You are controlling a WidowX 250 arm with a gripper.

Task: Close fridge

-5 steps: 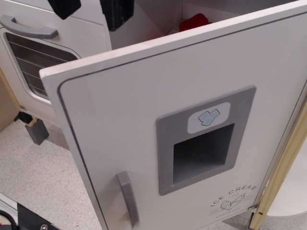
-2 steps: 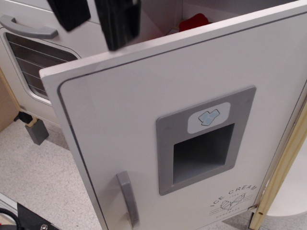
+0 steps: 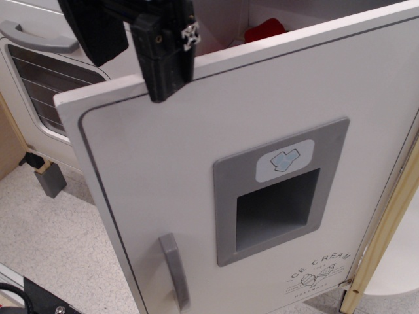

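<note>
Black two-fingered gripper [image 3: 134,55] at top left, fingers spread apart, nothing between them. Right black finger [image 3: 163,55] overlaps the top edge of the door near its free corner, tip down over the front face (contact vs. hovering just in front: cannot tell). Left finger [image 3: 95,29] further left, over the gap between door and oven. White toy fridge door [image 3: 196,216] standing open, swung out toward the camera and filling most of the frame, hinged at the right along the pale wooden side post [image 3: 386,229]. Grey vertical handle [image 3: 174,271] low on the door near the free left edge, lower end cut off by the frame. Grey recessed dispenser panel [image 3: 278,190] mid-door, blue ice sticker [image 3: 285,159] on its upper part, dark rectangular recess below it. "ICE CREAM" lettering [image 3: 319,267] at lower right of the door. Fridge interior visible above the door's top edge, with a red object [image 3: 264,29] inside, mostly hidden. White windowed oven door [image 3: 46,85] behind at left, shut, horizontal grey handle [image 3: 39,38] across its top. Small grey block [image 3: 50,178] on the speckled light floor [image 3: 59,242] below the oven. Black hardware [image 3: 39,302] at bottom left corner, partly cropped.
</note>
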